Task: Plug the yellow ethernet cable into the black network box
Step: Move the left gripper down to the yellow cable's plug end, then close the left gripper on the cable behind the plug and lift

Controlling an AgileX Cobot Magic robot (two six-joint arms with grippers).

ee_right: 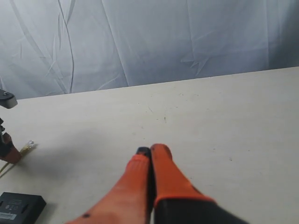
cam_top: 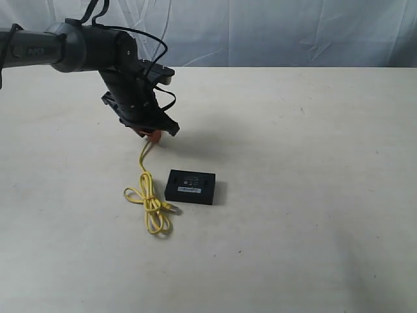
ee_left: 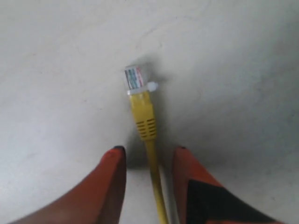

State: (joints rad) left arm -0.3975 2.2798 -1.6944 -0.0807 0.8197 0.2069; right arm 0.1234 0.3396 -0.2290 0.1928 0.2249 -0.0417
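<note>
"Matte cream tabletop (cam_top: 313, 195), creased pale curtain (cam_top: 293, 32) behind. Where's the yellow ethernet cable (cam_top: 151, 202)?"

"Its thin glossy loops lie just left of the flat black network box (cam_top: 191, 186). One strand runs between the spread orange jaws of the left gripper (ee_left: 149, 149), clear plug (ee_left: 134, 77) pointing away from it. The right gripper (ee_right: 150, 150) has its jaws pressed together."

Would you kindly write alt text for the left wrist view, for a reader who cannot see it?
A yellow ethernet cable lies on a pale table, its clear plug pointing away from the camera. The left gripper's two orange fingers stand open either side of the cord, not clamping it.
</note>
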